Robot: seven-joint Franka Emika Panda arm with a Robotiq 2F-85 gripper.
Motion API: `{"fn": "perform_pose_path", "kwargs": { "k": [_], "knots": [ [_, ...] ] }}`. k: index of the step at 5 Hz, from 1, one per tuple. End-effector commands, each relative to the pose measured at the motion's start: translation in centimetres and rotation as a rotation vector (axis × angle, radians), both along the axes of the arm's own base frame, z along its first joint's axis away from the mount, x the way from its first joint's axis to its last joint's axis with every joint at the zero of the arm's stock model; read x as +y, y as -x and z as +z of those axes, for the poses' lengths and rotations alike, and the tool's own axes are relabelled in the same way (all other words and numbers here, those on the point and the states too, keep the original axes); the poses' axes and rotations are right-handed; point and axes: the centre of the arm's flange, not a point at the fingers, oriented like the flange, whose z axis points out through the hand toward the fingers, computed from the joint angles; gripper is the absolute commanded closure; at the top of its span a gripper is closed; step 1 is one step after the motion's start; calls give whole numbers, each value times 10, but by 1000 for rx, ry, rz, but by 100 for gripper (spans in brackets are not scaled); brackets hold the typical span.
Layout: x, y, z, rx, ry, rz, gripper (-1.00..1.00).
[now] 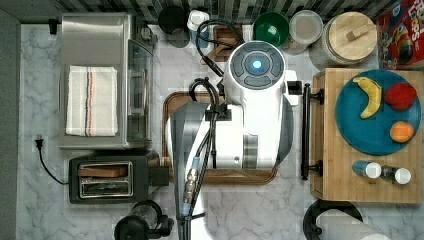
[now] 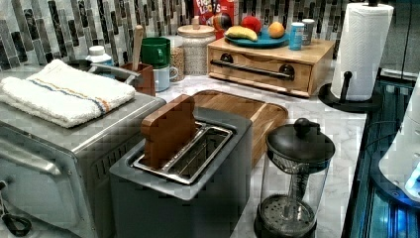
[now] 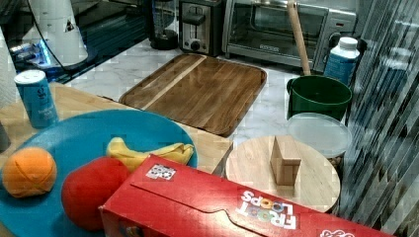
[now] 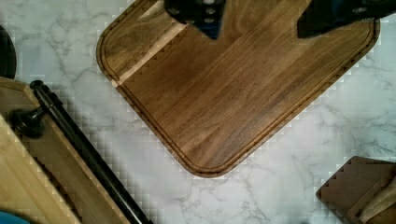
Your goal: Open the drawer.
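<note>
Nothing done yet: drawer [image 2: 260, 69] shut, handle [image 4: 84, 149] untouched, at seven o'clock from spread, empty hand [image 4: 259, 21] above tray [image 4: 224, 88].

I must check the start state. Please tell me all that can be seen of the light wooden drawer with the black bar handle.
The light bamboo-coloured wooden drawer is shut, flush in its shallow box on the marble counter. A long black bar handle on two round posts spans its front. A blue plate of fruit stands on top.

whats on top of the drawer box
A blue plate holding a banana, a red fruit and an orange, plus two small containers. The drawer's inside is hidden.
</note>
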Motion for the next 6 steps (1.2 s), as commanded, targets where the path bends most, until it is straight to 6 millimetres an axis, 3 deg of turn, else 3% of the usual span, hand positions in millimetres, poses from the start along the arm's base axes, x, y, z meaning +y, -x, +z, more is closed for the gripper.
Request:
{"fn": "perform_pose_path", "kwargs": {
  "k": [1,2,4,6],
  "knots": [
    [0,1,-3,6,8,5,-100],
    [-15,0,-18,-4,-71,19,-100],
    [-44,17,-47,-9,-117,184,-100],
    [-92,27,-37,34,-88,388,-100]
  ]
}}
